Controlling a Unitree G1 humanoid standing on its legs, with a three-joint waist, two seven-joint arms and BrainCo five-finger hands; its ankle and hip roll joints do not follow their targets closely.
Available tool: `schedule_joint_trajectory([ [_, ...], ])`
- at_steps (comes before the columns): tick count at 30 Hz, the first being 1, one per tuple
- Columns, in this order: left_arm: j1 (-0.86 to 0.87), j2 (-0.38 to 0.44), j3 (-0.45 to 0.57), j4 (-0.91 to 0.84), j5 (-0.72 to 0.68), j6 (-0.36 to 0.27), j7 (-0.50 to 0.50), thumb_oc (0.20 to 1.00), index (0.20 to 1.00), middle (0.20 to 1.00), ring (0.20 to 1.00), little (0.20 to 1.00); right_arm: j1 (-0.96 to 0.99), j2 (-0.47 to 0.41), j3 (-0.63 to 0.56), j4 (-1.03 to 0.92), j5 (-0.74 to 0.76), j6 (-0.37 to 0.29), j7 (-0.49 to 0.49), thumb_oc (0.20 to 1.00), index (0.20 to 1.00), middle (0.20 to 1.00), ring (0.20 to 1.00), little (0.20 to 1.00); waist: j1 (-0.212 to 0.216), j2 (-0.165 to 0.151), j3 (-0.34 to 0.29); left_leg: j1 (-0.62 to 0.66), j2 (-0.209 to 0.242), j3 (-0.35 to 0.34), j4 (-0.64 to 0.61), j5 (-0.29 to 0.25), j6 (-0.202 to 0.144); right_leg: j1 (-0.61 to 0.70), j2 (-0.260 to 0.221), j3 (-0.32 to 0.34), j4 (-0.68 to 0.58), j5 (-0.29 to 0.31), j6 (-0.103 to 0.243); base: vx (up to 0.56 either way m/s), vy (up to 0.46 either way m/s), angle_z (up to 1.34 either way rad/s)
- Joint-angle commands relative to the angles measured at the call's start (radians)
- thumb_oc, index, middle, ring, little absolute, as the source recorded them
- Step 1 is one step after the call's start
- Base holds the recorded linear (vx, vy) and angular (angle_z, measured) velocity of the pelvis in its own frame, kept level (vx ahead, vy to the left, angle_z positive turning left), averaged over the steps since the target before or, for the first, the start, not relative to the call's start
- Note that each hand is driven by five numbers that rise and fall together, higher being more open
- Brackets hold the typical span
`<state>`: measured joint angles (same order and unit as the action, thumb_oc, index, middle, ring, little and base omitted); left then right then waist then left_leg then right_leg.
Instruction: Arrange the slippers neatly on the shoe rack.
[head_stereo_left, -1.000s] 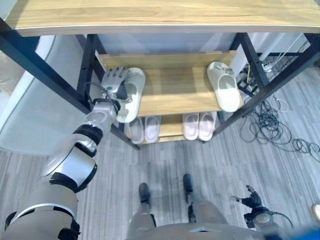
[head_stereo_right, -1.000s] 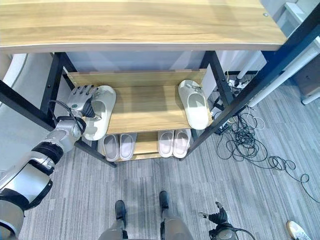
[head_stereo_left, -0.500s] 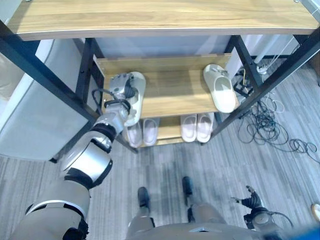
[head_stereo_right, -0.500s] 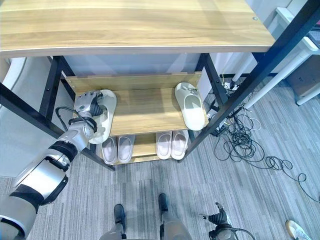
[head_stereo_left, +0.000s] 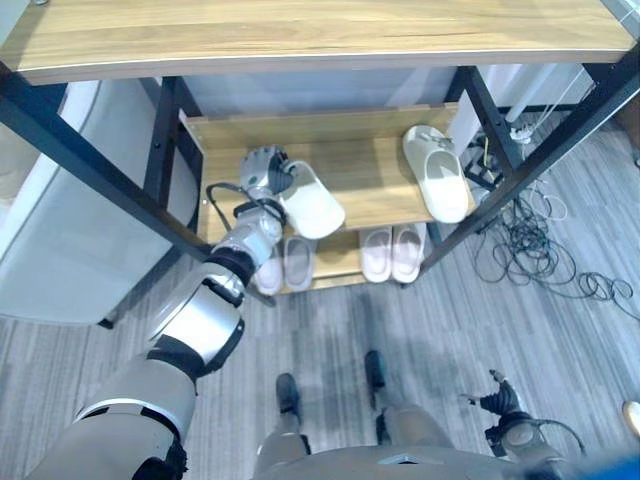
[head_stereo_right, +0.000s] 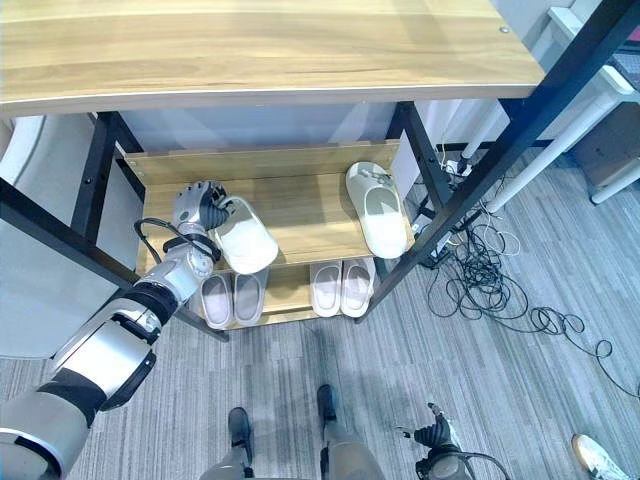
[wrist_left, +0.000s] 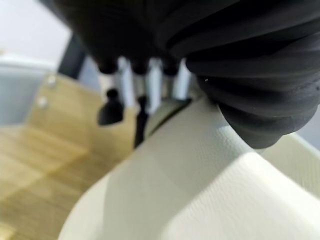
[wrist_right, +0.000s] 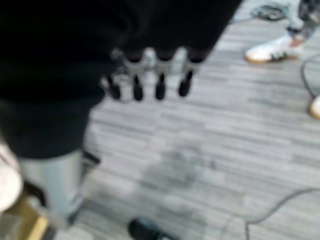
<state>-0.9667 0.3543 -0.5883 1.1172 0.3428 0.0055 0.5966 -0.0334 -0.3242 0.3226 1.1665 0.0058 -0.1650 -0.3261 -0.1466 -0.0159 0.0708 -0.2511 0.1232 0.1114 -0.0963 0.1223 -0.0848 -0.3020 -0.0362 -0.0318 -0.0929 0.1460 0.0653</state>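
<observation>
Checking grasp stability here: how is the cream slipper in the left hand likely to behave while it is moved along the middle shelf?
The cream slipper keeps its shape in the left hand, so probably fairly stiff foam. One hand holds it by an end, so likely light. Its flat sole should rest steadily on the middle shelf, unlikely to roll.

Grey plank flooring (head_stereo_right: 480, 400) is filling the lower frame. A tangle of dark cables (head_stereo_right: 490, 290) is lying at centre right. A pale wall (head_stereo_right: 260, 125) is showing behind, upper centre.
</observation>
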Motion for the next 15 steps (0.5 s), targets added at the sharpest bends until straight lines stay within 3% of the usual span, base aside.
schedule_joint_trajectory([
  [1,-0.097,0.001,0.028,-0.058,0.045,-0.032,0.033,0.2,0.2,0.2,0.2,0.2,-0.063,-0.079,0.0,-0.016,-0.004,0.002,-0.038,1.0,1.0,1.0,1.0,1.0,0.001,0.025,0.122,0.007,-0.009,-0.054,0.009,-0.044,-0.01,-0.027,-0.023,-0.026,0.083,-0.113,0.05,0.01,-0.072,-0.08],
  [7,-0.096,0.043,0.029,-0.226,0.16,-0.016,0.162,0.2,0.2,0.2,0.2,0.2,-0.086,-0.087,0.014,-0.005,-0.012,-0.012,-0.062,1.0,1.0,1.0,1.0,1.0,-0.004,0.031,0.152,-0.006,0.002,-0.035,0.009,-0.038,-0.015,-0.057,-0.015,-0.009,0.092,-0.112,0.048,0.0,-0.062,-0.1],
  [15,-0.117,0.002,0.03,-0.217,0.168,-0.004,0.192,0.2,0.2,0.2,0.2,0.2,-0.102,-0.089,0.015,0.005,-0.016,-0.016,-0.089,1.0,1.0,1.0,1.0,1.0,-0.019,0.054,0.169,-0.005,0.014,0.004,0.009,-0.038,-0.018,-0.094,-0.006,0.024,0.112,-0.115,0.043,0.01,-0.033,-0.19],
])
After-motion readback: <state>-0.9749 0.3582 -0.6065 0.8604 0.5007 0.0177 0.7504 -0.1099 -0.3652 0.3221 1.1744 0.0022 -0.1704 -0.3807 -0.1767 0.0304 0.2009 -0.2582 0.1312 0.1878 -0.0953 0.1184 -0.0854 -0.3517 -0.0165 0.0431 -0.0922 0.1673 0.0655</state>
